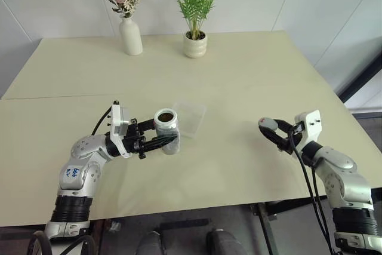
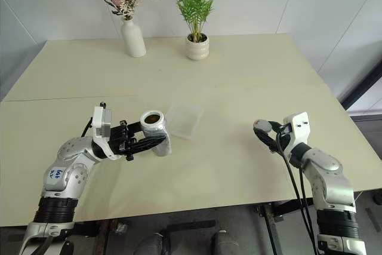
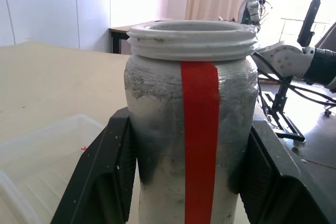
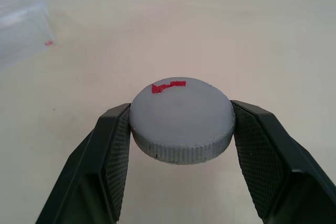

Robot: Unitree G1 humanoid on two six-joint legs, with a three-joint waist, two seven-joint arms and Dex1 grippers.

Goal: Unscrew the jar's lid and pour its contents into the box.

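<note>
Lid (image 4: pixel 181 119) off, pinched in right gripper (image 1: pixel 276 131). Jar (image 1: pixel 166 129) open, upright, clamped in left gripper (image 1: pixel 160 141) beside box (image 1: pixel 190 116). Next: set lid down on table.

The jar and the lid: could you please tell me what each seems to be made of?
Jar: probably plastic, frosted and scuffed, with a moulded screw thread and a red tape stripe. Lid: matte grey with a ribbed edge, likely plastic, possibly metal.
</note>
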